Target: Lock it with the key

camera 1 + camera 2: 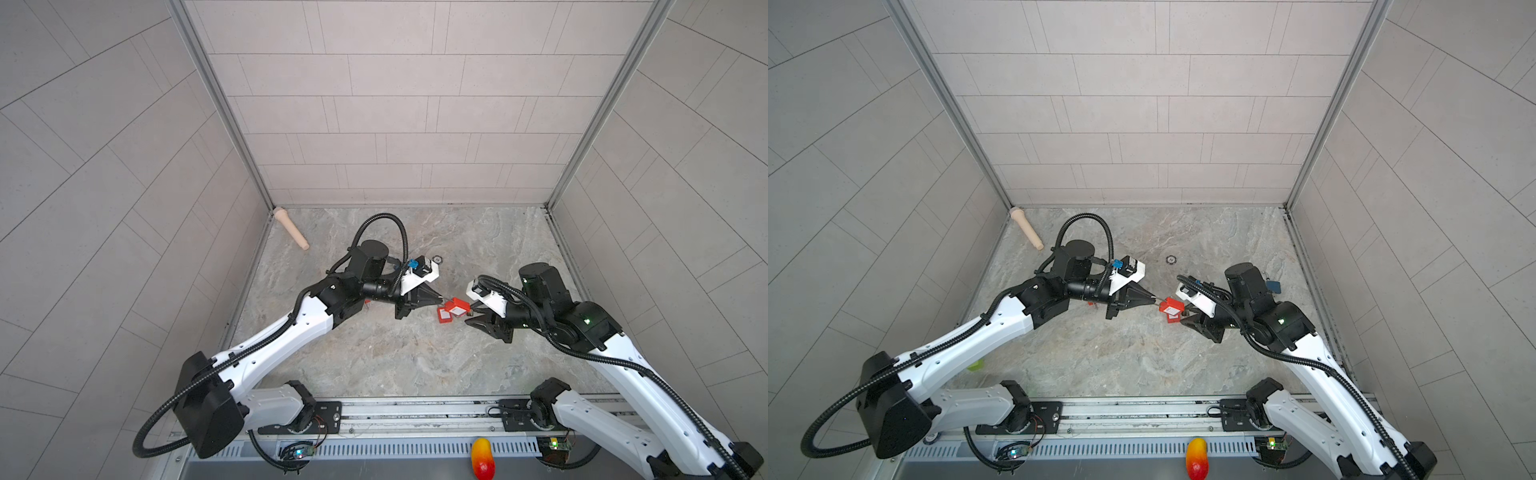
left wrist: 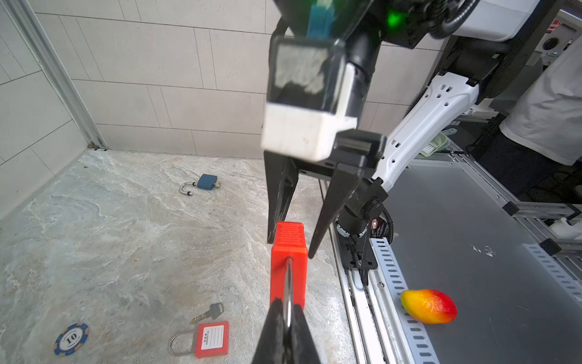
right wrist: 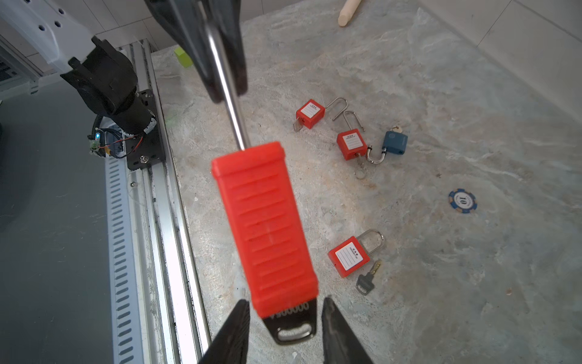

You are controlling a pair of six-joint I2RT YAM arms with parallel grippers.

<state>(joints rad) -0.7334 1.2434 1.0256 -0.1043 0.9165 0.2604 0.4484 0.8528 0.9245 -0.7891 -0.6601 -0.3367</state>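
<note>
A red padlock [image 3: 264, 220] hangs in the air over the middle of the table [image 1: 374, 353]. My left gripper [image 2: 286, 307] is shut on its steel shackle [image 3: 226, 104]. A dark key [image 3: 294, 327] sticks out of the padlock's bottom end. My right gripper [image 3: 286, 302] stands open with one finger on each side of the key, and a gap shows on both sides. In both top views the two grippers face each other, the left gripper [image 1: 439, 297] and the right gripper [image 1: 471, 315], with the padlock [image 1: 1174, 304] between them.
On the table lie three more red padlocks [image 3: 310, 113] [image 3: 351, 145] [image 3: 348, 257], a blue padlock [image 3: 395, 143], a loose key [image 3: 365, 282] and a blue poker chip [image 3: 462, 200]. A wooden peg [image 1: 291, 228] lies at the back left corner. A toy mango [image 1: 482, 457] sits on the front rail.
</note>
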